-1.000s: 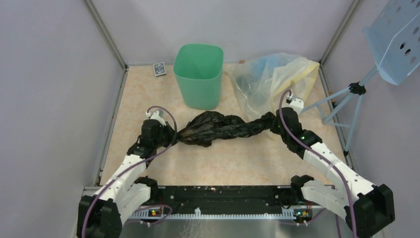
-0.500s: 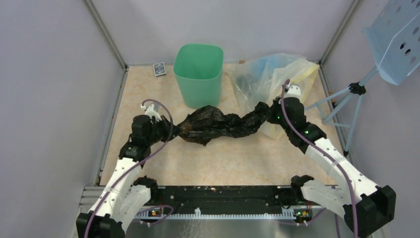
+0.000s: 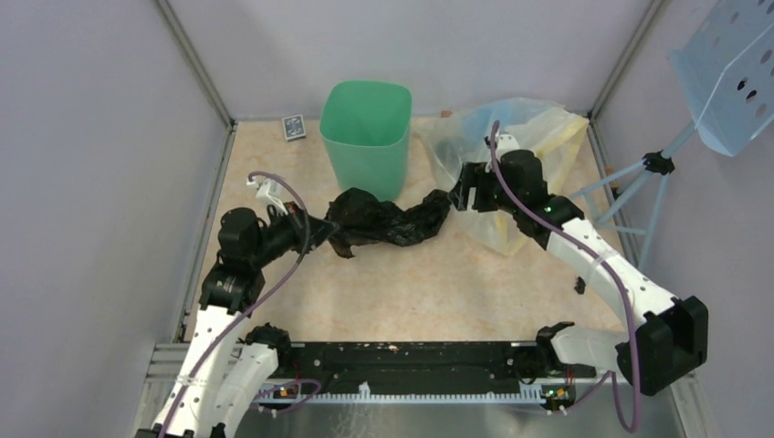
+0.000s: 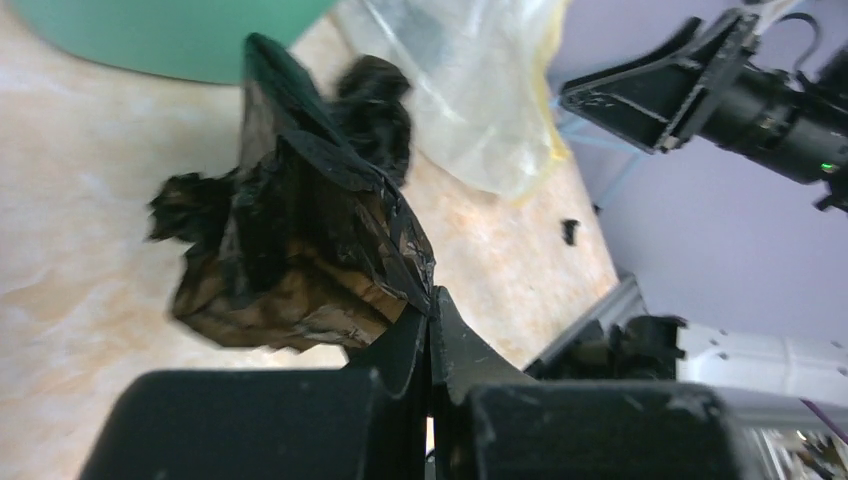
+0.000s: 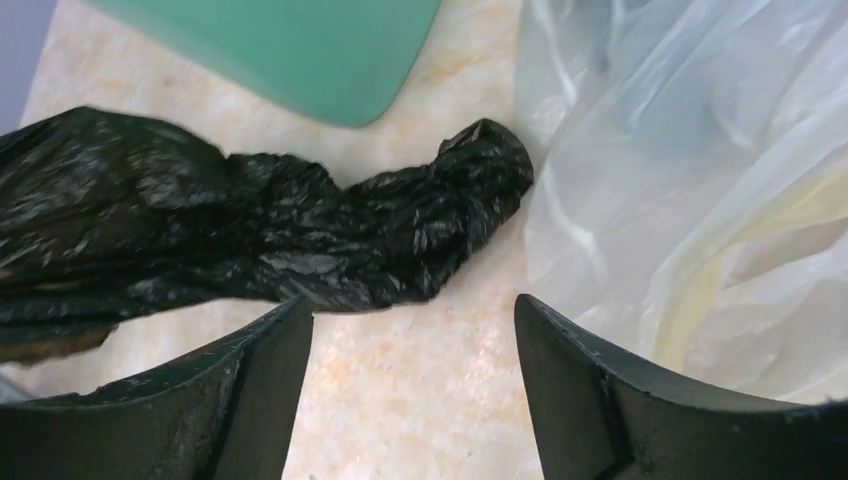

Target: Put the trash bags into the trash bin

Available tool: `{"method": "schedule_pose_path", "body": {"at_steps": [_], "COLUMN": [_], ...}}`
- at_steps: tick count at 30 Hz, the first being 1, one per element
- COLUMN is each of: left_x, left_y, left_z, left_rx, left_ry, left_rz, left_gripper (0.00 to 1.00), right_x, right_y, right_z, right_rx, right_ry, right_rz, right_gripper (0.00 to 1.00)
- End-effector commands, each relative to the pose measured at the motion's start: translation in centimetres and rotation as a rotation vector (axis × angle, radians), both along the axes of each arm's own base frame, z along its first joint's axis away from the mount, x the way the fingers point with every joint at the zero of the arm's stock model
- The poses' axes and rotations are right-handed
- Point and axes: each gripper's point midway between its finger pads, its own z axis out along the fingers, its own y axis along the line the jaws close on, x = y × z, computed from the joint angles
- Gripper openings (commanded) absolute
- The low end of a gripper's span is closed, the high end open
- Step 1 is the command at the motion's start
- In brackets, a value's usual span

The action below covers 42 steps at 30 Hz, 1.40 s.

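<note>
The trash bag (image 3: 383,219) is a crumpled, twisted black plastic rope stretched across the table just in front of the mint-green trash bin (image 3: 365,137). My left gripper (image 3: 321,230) is shut on the bag's left end; in the left wrist view the black film (image 4: 300,250) bunches out from the pinched tips (image 4: 430,305). My right gripper (image 3: 461,196) stands open beside the bag's right end. Seen from the right wrist, that end (image 5: 470,170) lies past the spread fingers (image 5: 412,310) with bare tabletop between them. The bin's side (image 5: 290,50) is just behind the bag.
Clear and yellowish plastic bags (image 3: 511,146) are heaped right of the bin, under and behind my right wrist. A small blue card box (image 3: 293,127) lies at the back left. A blue perforated stand on tripod legs (image 3: 639,173) sits at the right wall.
My right gripper has opened and let go of the bag's right end after moving back and left toward the bin. The left arm rose, still holding; the bag shifted toward the bin.
</note>
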Motion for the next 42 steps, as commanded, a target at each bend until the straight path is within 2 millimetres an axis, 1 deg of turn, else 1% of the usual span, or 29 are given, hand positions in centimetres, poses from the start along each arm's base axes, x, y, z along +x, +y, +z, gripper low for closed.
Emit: {"method": "schedule_pose_path", "body": {"at_steps": [1,4,6,9,10,11,13,14,17,19,21,22,23,24,26,27,28,29,30,31,32,34,37,39,40,41,42], "left_x": [-2.5,-3.1,-3.7,-4.8,-5.8,-6.2,-7.2,-7.6,-9.7,-11.8,-14.2,-15.3,-16.6,-17.7,-19.2,-19.6,-19.7,-19.6,-19.5,-19.3,-19.2,-19.4,-19.9,-19.2,-18.5,-17.6,-16.4], "left_y": [-3.1,-4.2,-5.5,-8.4,-9.8,-10.7,-12.6,-13.6,-16.8,-19.1,-21.6,-22.7,-23.9,-24.9,-26.4,-26.7,-27.0,-27.1,-27.1,-27.1,-27.0,-26.9,-26.9,-26.6,-26.2,-25.7,-25.1], "left_z": [1.4,0.9,0.4,-0.5,-0.8,-1.1,-1.5,-1.7,-1.3,-1.5,-2.2,-2.6,-3.2,-3.8,-4.8,-5.6,-5.9,-6.3,-6.3,-6.2,-5.9,-4.4,-0.7,1.0,1.4,1.7,1.6], "left_rx": [-0.128,-0.12,-0.117,-0.102,-0.094,-0.085,-0.068,-0.055,-0.025,0.008,0.054,0.077,0.102,0.13,0.191,0.238,0.277,0.318,0.345,0.361,0.37,0.349,0.287,0.274,0.272,0.267,0.26], "left_ry": [-0.036,-0.046,-0.039,-0.016,-0.008,-0.004,-0.004,-0.008,-0.052,-0.079,-0.1,-0.117,-0.127,-0.133,-0.122,-0.102,-0.091,-0.078,-0.072,-0.071,-0.075,-0.096,-0.111,-0.112,-0.106,-0.089,-0.066], "left_rz": [-0.208,-0.244,-0.287,-0.357,-0.398,-0.416,-0.459,-0.482,-0.572,-0.648,-0.726,-0.764,-0.808,-0.845,-0.908,-0.928,-0.935,-0.932,-0.928,-0.923,-0.917,-0.926,-0.941,-0.886,-0.844,-0.801,-0.764], "left_gripper": [0.0,0.0,0.0,0.0,0.0,0.0,0.0,0.0,0.0,0.0,0.0,0.03,0.08,0.17,0.43,0.53,0.63,0.76,0.87,0.94,0.98,0.99,0.99,0.98,0.96,0.9,0.82], "right_x": [-3.5,-5.0,-6.1,-7.8,-8.3,-8.5,-8.2,-7.8,-6.5,-5.9,-5.7,-5.6,-5.7,-5.7,-5.7,-5.8,-5.9,-6.0,-6.2,-6.3,-6.5,-7.1,-8.6,-9.5,-9.9,-10.4,-10.9], "right_y": [2.3,3.1,3.9,5.7,6.2,6.3,5.8,5.2,2.8,1.9,1.7,1.8,1.9,1.9,1.9,1.9,1.8,1.6,1.5,1.4,1.4,1.7,2.9,3.5,3.8,4.3,4.7], "right_z": [1.9,0.4,-0.4,-0.9,-0.8,-0.9,-1.6,-2.1,-3.4,-3.7,-3.5,-3.3,-3.3,-3.1,-3.3,-3.5,-3.7,-3.9,-4.2,-4.4,-4.5,-4.5,-4.1,-4.0,-3.9,-3.9,-3.7], "right_rx": [0.055,0.067,0.092,0.139,0.154,0.158,0.144,0.121,0.043,0.011,0.012,0.016,0.022,0.026,0.023,0.018,0.01,0.005,-0.004,-0.008,-0.009,-0.004,0.03,0.049,0.059,0.071,0.083], "right_ry": [-0.056,-0.007,0.019,0.033,0.028,0.028,0.039,0.044,0.071,0.078,0.075,0.072,0.069,0.066,0.071,0.074,0.079,0.085,0.092,0.095,0.096,0.092,0.09,0.102,0.109,0.117,0.122], "right_rz": [0.17,0.193,0.222,0.299,0.324,0.329,0.286,0.246,0.088,0.023,0.003,0.003,0.008,0.009,0.01,0.016,0.018,0.017,0.019,0.023,0.034,0.075,0.191,0.254,0.279,0.311,0.34], "right_gripper": [0.71,0.7,0.7,0.7,0.7,0.7,0.7,0.7,0.68,0.68,0.68,0.68,0.68,0.68,0.68,0.68,0.68,0.68,0.68,0.68,0.68,0.68,0.68,0.67,0.67,0.66,0.66]}}
